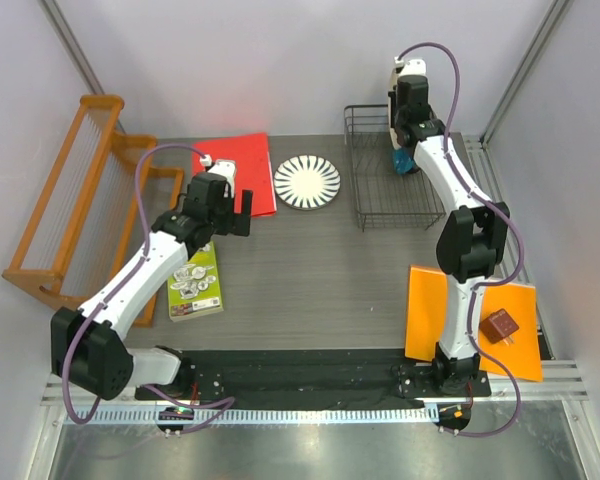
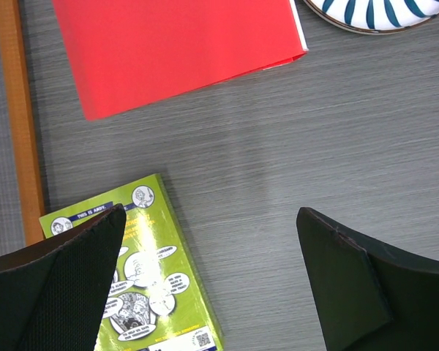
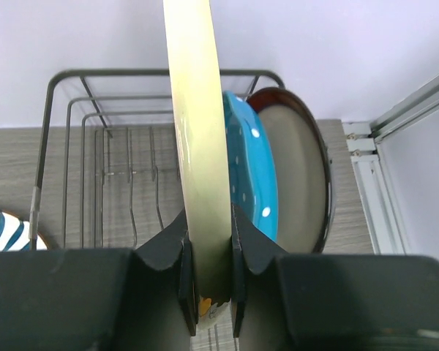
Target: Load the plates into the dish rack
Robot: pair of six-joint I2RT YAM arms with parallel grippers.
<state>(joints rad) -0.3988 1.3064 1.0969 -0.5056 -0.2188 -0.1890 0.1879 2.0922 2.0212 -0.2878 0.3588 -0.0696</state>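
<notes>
Two plates stand on edge in the black wire dish rack [image 3: 80,77], the blue dotted plate [image 3: 252,175] and the red-rimmed beige plate [image 3: 300,183], both just right of the right pincer [image 3: 208,292]; that pincer is nipped tight on the rim of the cream plate [image 3: 197,146], which juts upright and edge-on ahead of its fingers; glazed ceramic, I judge: stiff, weighty, slick, apt to chip on wire, so a deep rim pinch suits; the petal-patterned plate [image 1: 307,182] lies flat, well to its left; the left pincer [image 2: 212,285] gapes wide, holding nothing, a green booklet [image 2: 154,292] beneath one finger.
</notes>
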